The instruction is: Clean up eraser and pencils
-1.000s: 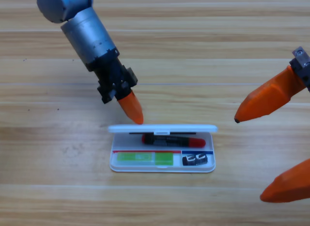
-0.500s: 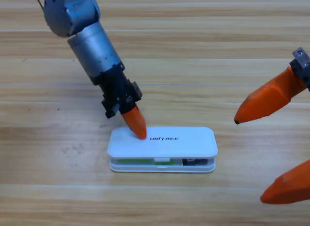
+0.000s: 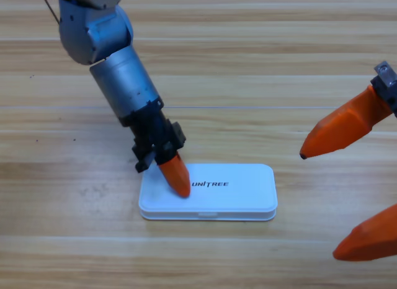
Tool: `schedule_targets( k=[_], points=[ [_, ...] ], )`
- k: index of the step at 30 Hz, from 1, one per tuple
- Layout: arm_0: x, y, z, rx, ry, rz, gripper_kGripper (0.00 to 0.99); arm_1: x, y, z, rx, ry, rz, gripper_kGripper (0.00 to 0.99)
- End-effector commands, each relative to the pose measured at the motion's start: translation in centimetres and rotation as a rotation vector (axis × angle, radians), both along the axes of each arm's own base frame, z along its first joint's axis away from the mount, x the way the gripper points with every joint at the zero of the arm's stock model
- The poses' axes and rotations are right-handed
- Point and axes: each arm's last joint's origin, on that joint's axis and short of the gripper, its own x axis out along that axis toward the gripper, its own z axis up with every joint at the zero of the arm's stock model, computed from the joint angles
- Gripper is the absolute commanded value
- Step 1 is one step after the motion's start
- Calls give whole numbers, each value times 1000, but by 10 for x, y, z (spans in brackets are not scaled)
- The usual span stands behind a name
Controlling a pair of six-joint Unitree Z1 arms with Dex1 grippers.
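Left gripper (image 3: 178, 180) rests its orange jaws on the lid of the white case (image 3: 236, 193), at the lid's left end, just left of the printed UNITREE lettering. Jaws show as a single orange wedge, pressed together with no gap between them, holding nothing. Left arm (image 3: 118, 78) comes in from the upper left corner and slants down and to the right, its grey forearm leading into the black wrist directly above the jaws, the tips pointing down and slightly right.

Case lid lies flat on its base, beneath and to the right of those jaws, the seam visible along the front edge. Eraser and pencils are not visible anywhere; the shut lid covers the case's inside.

Right gripper (image 3: 338, 205) sits at the right edge, well to the right of the case and touching nothing. Its two orange jaws are spread wide apart, one above the other, both tips pointing left, partly cut off by the edge.

Wooden table (image 3: 248, 66) carries the case
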Motion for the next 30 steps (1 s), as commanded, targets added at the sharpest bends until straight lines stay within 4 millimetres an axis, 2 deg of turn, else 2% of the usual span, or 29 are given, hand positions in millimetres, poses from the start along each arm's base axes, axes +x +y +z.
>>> schedule_targets(
  k=[1, 7, 9, 11, 14, 17, 20, 22, 24, 27, 30],
  points=[
    [-19, -1, -17, 47, -13, -16, 0, 0, 9, -12, -20, 40, 29, 988],
    [-33, 4, -24, 80, -69, -18, 0, 1, 11, -13, -24, 44, 25, 988],
    [-36, 6, -17, 80, -88, -17, 0, 2, 12, -13, -25, 46, 24, 988],
    [-42, 10, 11, 69, -146, -2, 0, 2, 12, -14, -27, 47, 25, 988],
    [-58, 24, 75, 48, -297, 43, 0, 2, 12, -14, -27, 48, 22, 988],
    [-95, 31, 134, 2, -427, 39, 0, 2, 12, -14, -28, 48, 21, 988],
    [-137, 34, 174, -43, -526, 15, 0, 2, 13, -14, -29, 49, 20, 988],
    [-164, 36, 193, -79, -571, -6, 0, 3, 13, -15, -31, 50, 20, 988],
    [-187, 35, 203, -102, -595, -40, 0, 3, 14, -15, -33, 51, 20, 988],
    [-215, 31, 205, -124, -588, -105, 0, 3, 15, -16, -35, 51, 21, 988],
    [-229, 28, 200, -137, -561, -157, 0, 4, 15, -16, -37, 53, 19, 988]
  ],
)
